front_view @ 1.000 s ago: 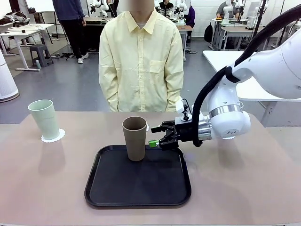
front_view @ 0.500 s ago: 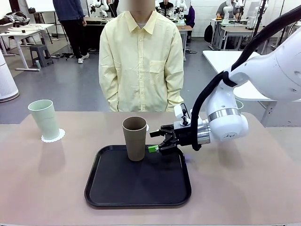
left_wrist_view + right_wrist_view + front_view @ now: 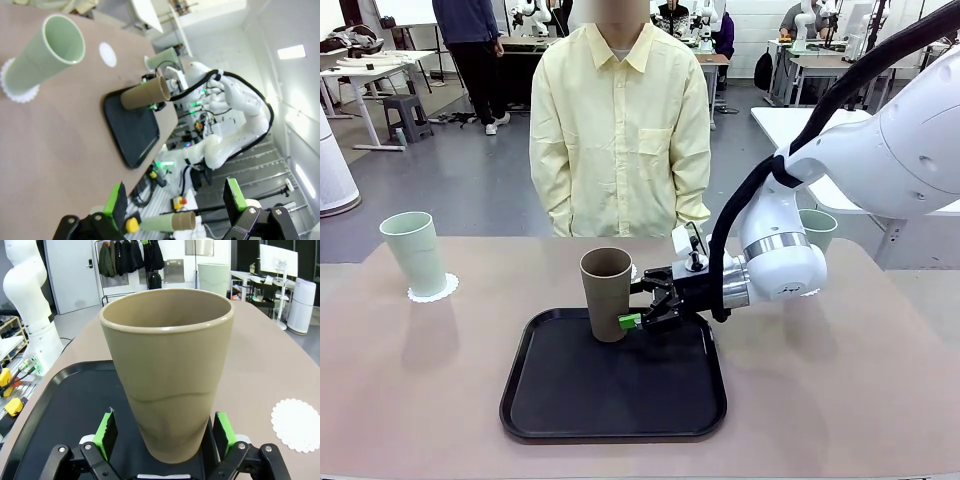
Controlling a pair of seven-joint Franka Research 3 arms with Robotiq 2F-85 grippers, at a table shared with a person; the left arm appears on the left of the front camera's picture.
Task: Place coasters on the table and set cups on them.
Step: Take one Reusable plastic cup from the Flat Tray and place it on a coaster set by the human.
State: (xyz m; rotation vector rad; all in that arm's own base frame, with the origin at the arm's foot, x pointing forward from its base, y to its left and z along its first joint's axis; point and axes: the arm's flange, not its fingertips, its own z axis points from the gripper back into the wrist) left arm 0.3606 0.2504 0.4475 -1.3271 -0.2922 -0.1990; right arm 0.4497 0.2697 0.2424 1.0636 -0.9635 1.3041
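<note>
The brown cup (image 3: 607,293) stands upright at the far edge of the black tray (image 3: 610,410). My right gripper (image 3: 632,318) is open, its green pads (image 3: 221,432) either side of the brown cup's (image 3: 167,370) lower part. A mint cup (image 3: 415,252) stands on a lacy white coaster (image 3: 432,290) at the table's (image 3: 420,380) far left. A second mint cup (image 3: 817,228) stands far right, behind the arm. A bare coaster (image 3: 295,424) lies beside the tray. My left gripper (image 3: 175,210) hangs open high above the table, nothing between its fingers.
A person in a pale yellow shirt stands at the far side, arms down. The tray (image 3: 60,405) holds nothing besides the brown cup. Bare tabletop stretches to the left and right of the tray. A white table (image 3: 790,125) stands behind on the right.
My right gripper has moved left across the tray's far edge, and its open fingers now straddle the brown cup. The cups and coasters have stayed put.
</note>
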